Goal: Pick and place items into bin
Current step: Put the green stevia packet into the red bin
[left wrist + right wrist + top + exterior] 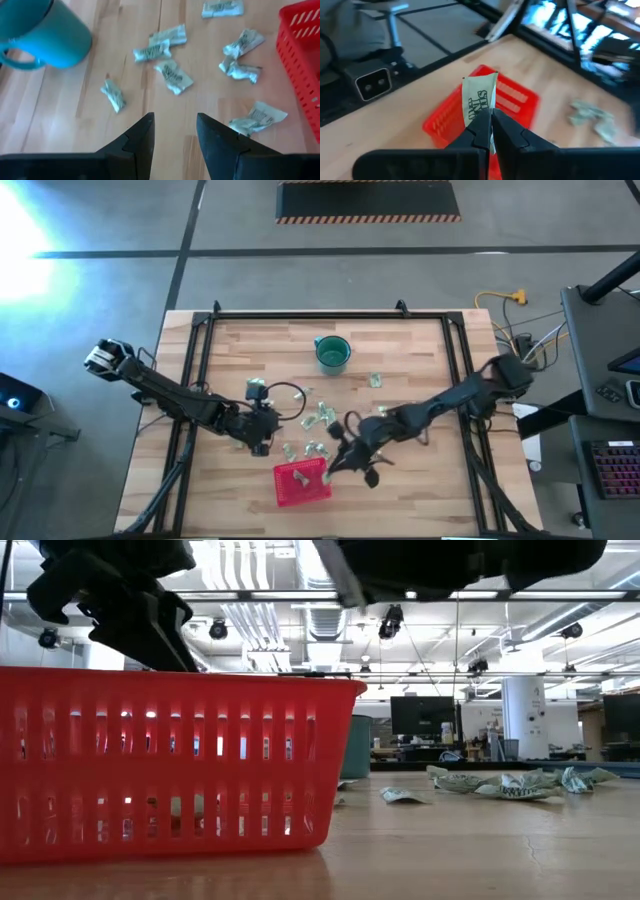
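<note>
Packet [480, 100] in right tool [491, 131]

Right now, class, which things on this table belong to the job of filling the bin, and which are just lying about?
Belongs to the job:
- small red square plastic basket
- pale green wrapped packet pinched in the right end effector
- loose pale wrapped packets scattered on the wood
- left end effector, open and empty above them

Just lying about:
- round teal cup

The red bin [302, 484] sat near the table's [420, 490] front edge, pale packets [322, 416] scattered mid-table, a teal cup [333, 354] toward the back edge.
</note>
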`<action>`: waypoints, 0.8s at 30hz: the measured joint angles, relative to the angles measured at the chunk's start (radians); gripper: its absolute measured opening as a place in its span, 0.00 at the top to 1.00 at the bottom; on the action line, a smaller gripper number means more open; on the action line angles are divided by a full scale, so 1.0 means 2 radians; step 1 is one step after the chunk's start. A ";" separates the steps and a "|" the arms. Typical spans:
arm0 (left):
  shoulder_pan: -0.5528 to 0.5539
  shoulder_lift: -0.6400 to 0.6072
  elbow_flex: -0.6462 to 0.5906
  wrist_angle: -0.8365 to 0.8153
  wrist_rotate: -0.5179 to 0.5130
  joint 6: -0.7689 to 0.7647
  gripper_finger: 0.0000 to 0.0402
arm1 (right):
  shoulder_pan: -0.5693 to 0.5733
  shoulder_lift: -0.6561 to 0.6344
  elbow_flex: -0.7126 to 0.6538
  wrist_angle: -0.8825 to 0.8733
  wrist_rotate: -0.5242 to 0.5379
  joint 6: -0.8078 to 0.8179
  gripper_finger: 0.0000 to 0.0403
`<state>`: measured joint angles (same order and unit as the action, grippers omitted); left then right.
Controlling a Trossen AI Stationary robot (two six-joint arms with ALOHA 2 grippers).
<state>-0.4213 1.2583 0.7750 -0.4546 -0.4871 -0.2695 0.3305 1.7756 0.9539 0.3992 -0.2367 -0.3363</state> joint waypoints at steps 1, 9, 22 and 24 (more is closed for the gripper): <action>0.000 0.000 0.000 -0.007 0.000 -0.008 0.68 | 0.001 0.015 0.012 -0.001 -0.004 0.000 0.98; -0.006 0.000 -0.001 -0.039 0.001 -0.034 0.68 | 0.003 0.082 0.083 -0.045 -0.004 -0.006 0.98; -0.007 0.001 -0.002 -0.039 0.000 -0.034 0.68 | 0.002 0.096 0.101 -0.083 -0.004 -0.006 0.85; -0.007 0.001 -0.002 -0.039 0.000 -0.034 0.68 | 0.003 0.093 0.101 -0.084 -0.004 -0.006 0.79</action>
<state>-0.4351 1.2598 0.7712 -0.5331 -0.4861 -0.3378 0.3358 1.9607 1.1549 0.2314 -0.2447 -0.3493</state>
